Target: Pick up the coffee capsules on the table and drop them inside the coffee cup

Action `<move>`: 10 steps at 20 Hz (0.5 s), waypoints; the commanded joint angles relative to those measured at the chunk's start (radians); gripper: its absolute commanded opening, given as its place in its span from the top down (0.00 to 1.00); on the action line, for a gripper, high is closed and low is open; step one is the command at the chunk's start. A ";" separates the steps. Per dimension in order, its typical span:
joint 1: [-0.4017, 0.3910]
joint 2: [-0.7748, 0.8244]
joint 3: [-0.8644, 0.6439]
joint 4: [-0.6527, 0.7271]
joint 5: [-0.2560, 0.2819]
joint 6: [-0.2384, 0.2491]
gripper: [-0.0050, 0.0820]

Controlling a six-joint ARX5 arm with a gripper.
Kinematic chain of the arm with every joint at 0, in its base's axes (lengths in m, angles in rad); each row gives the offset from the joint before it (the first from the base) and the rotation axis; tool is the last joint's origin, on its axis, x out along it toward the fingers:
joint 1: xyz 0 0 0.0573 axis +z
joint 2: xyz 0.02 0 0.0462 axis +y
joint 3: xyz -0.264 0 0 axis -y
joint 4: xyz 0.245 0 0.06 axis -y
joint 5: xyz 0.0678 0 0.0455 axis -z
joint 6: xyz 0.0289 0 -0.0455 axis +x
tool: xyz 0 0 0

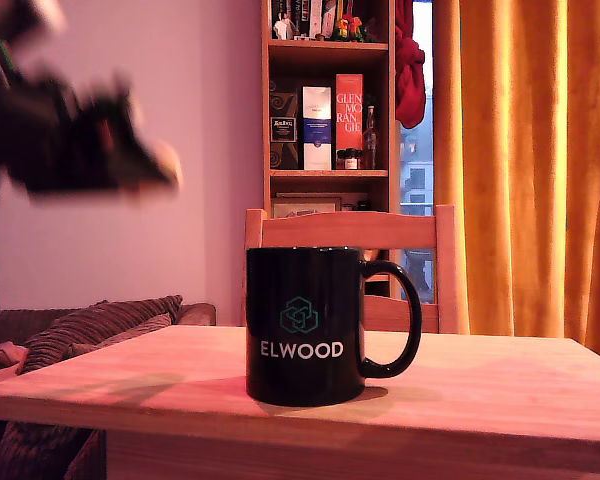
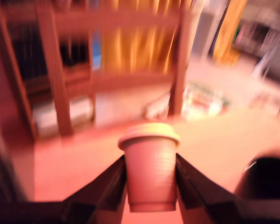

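Note:
The coffee cup [image 1: 305, 325], a glossy black mug with white "ELWOOD" lettering, stands upright mid-table [image 1: 480, 395] with its handle toward the exterior view's right. My gripper [image 1: 150, 165] is a motion-blurred shape high at the exterior view's left, well above the table and left of the cup. In the wrist view the gripper [image 2: 150, 161] is shut on a pale coffee capsule [image 2: 150, 177], its wide rim away from the camera. The cup's dark rim [image 2: 266, 179] shows blurred at that picture's edge, to one side of the capsule. No other capsule is visible on the table.
A wooden chair back [image 1: 350, 230] rises right behind the cup. Farther back are a bookshelf [image 1: 325, 100] and orange curtains [image 1: 530, 150]. A striped sofa cushion [image 1: 90, 330] lies beyond the table's left edge in the exterior view.

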 commanded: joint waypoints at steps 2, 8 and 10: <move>0.000 -0.066 -0.006 -0.026 0.003 -0.006 0.86; -0.060 -0.079 -0.006 -0.040 0.067 -0.033 0.86; -0.100 -0.079 -0.006 -0.038 0.072 -0.033 0.86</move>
